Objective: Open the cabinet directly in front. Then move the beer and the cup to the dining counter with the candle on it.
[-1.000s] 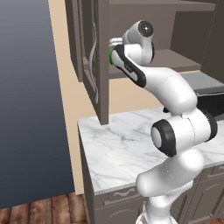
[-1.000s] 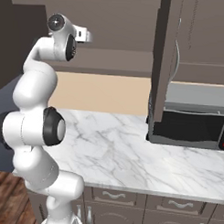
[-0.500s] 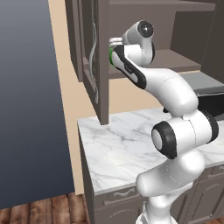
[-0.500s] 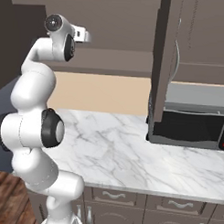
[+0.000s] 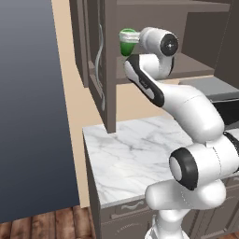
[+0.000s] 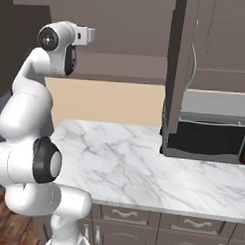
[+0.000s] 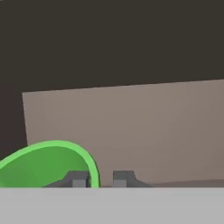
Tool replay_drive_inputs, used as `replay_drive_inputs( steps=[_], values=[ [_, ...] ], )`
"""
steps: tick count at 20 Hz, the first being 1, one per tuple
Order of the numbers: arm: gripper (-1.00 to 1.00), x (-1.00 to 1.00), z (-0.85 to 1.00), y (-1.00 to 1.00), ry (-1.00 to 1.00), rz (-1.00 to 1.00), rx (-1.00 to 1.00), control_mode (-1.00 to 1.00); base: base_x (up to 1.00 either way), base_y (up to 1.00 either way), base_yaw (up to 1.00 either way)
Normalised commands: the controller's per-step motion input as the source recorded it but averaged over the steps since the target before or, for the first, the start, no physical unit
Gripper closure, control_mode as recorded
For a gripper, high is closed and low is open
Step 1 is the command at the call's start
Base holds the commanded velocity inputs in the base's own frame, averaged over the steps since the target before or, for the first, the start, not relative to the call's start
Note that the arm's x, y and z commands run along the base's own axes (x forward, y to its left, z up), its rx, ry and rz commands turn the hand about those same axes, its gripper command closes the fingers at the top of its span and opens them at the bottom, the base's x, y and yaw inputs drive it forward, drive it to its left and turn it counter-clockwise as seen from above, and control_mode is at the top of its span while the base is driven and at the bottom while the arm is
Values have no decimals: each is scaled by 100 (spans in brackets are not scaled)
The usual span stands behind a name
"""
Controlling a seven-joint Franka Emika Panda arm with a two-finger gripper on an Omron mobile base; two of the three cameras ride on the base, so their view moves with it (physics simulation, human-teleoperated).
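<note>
The cabinet stands open, its dark door swung out to the left and the other door to the right. Held up off the shelf inside is the bright green cup. My gripper reaches in at the cup's top. In the hand view the cup sits at the lower left and my gripper straddles its rim, one tip inside and one outside, the jaws drawn close on the thin wall. The beer, the dining counter and the candle are out of view.
A short marble worktop lies below the cabinet, with drawer fronts under it. A dark microwave sits on its right part. A tall dark blue-grey panel rises at the left, over a wood floor.
The arm has clearly moved; the hand has lifted the cup inside the cabinet.
</note>
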Motion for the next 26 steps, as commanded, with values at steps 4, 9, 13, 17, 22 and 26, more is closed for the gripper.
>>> replay_drive_inputs(
  steps=[4,9,13,17,22,26],
  values=[
    [100,-100,32,-28,-8,0,15,-100,0,0,0],
    [100,-100,75,-50,3,-7,23,-100,0,0,0],
    [100,-100,83,-56,23,-8,22,-100,0,0,0],
    [100,-100,13,-25,30,-5,5,-100,0,0,0],
    [100,-100,-84,1,35,0,-11,-100,0,0,0],
    [100,-100,-100,13,15,0,-23,-100,0,0,0]
  ],
)
